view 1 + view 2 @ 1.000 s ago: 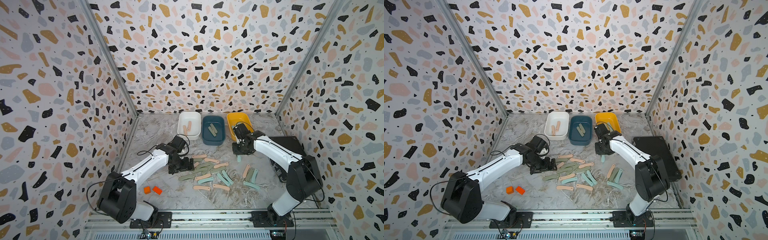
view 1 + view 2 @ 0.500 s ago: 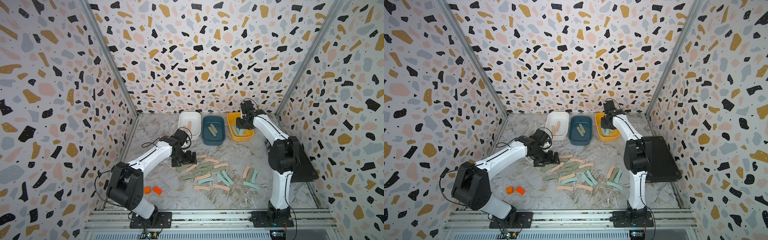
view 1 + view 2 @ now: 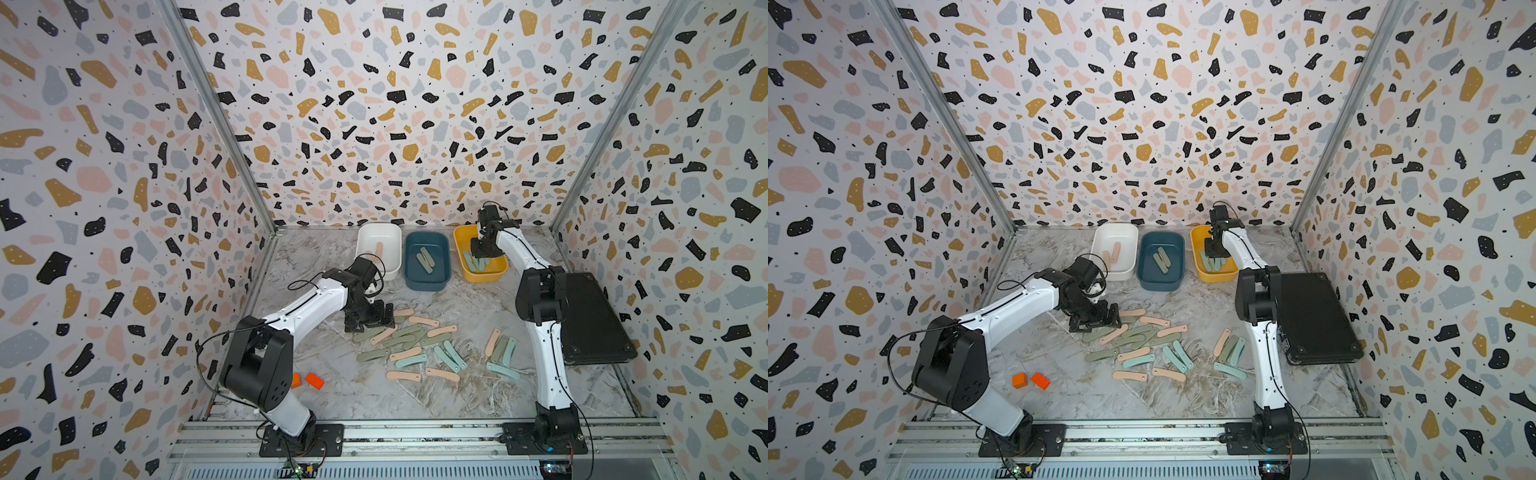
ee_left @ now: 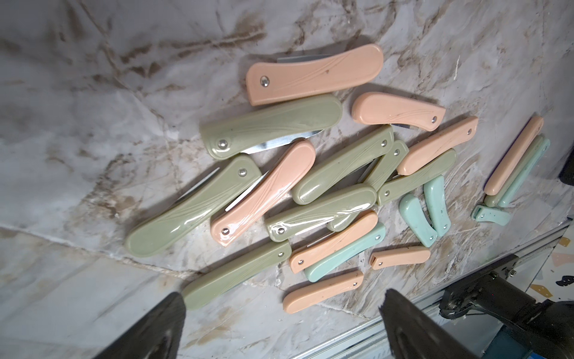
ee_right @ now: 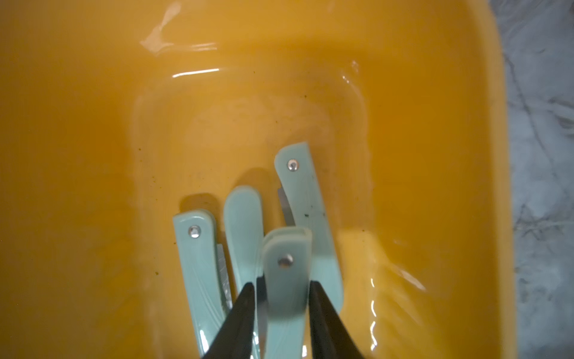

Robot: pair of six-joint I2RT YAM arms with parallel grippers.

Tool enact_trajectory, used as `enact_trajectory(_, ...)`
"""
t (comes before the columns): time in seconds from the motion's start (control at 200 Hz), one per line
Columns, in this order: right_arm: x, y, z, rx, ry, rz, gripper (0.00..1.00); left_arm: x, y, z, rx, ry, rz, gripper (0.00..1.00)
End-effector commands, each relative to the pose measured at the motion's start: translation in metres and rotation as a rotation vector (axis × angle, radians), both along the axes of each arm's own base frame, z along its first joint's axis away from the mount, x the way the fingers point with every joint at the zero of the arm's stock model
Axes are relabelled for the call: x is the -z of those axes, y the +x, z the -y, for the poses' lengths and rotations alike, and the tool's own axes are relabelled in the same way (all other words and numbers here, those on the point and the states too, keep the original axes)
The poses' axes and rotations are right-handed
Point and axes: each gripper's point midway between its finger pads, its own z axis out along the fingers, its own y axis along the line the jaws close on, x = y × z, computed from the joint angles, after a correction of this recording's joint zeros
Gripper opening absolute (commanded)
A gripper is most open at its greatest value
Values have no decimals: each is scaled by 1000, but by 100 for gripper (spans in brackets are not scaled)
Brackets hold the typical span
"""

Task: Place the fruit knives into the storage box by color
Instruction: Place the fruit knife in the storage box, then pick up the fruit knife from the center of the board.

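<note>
Several fruit knives in peach, sage green and teal lie heaped on the marble table (image 3: pixel 415 340), with a smaller group (image 3: pixel 500 351) further right. The white box (image 3: pixel 378 226) holds peach knives, the blue box (image 3: pixel 428 284) green ones, and the yellow box (image 3: pixel 486 276) teal ones (image 5: pixel 198 248). My right gripper (image 5: pixel 282 283) reaches down into the yellow box (image 3: pixel 1214 257). Its jaws stand slightly parted around a blurred teal knife (image 5: pixel 287 258), with a thin gap on one side. My left gripper (image 4: pixel 282 296) hangs wide open at the heap's left edge (image 3: pixel 370 322), holding nothing.
Two small orange blocks (image 3: pixel 309 380) lie near the left arm's base. A flat black case (image 3: pixel 594 320) sits against the right wall. The metal rail (image 3: pixel 415 432) runs along the front edge. Patterned walls close in three sides.
My right arm swung from the table up to the yellow box with a teal knife, and its jaws have just widened. My left gripper shifted a little toward the back.
</note>
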Motion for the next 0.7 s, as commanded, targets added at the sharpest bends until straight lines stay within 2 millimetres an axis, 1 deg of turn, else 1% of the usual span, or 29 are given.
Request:
enact_trajectory(0.0,-59,2,-3,-21,30,80,41,-5,2,2,-1,-17,2,99)
enact_trajectory(0.095,-86,-6,-7,-24,63,102,46,-8,0,2,-12,-25,6,99)
enact_trajectory(0.18,-108,-21,-10,-22,108,112,48,-12,-4,1,-18,-34,12,99)
enact_trajectory(0.255,-121,-42,-15,-17,156,109,48,-14,-10,1,-26,-45,7,99)
enact_trajectory(0.335,-125,-73,-23,-12,188,93,48,-16,-20,0,-23,-51,2,99)
enact_trajectory(0.345,-121,-78,-24,-11,189,83,48,-17,-21,0,-23,-50,2,99)
enact_trajectory(0.355,-123,-83,-25,-11,193,85,48,-16,-23,0,-23,-47,-1,99)
enact_trajectory(0.39,-119,-101,-30,-18,197,64,48,-18,-28,-1,-22,-48,3,99)
enact_trajectory(0.446,-106,-134,-38,-29,202,17,48,-17,-38,0,-18,-53,-3,99)
enact_trajectory(0.456,-106,-139,-40,-32,204,14,48,-17,-40,0,-18,-54,-6,99)
enact_trajectory(0.536,-80,-193,-52,-75,193,-67,47,-13,-54,1,-8,-62,-20,99)
enact_trajectory(0.606,-60,-239,-63,-127,169,-122,47,-6,-65,0,-2,-59,-40,99)
enact_trajectory(0.656,-46,-268,-69,-159,147,-156,46,0,-72,0,0,-54,-52,99)
enact_trajectory(0.696,-37,-289,-78,-199,153,-174,46,3,-76,0,1,-52,-58,99)
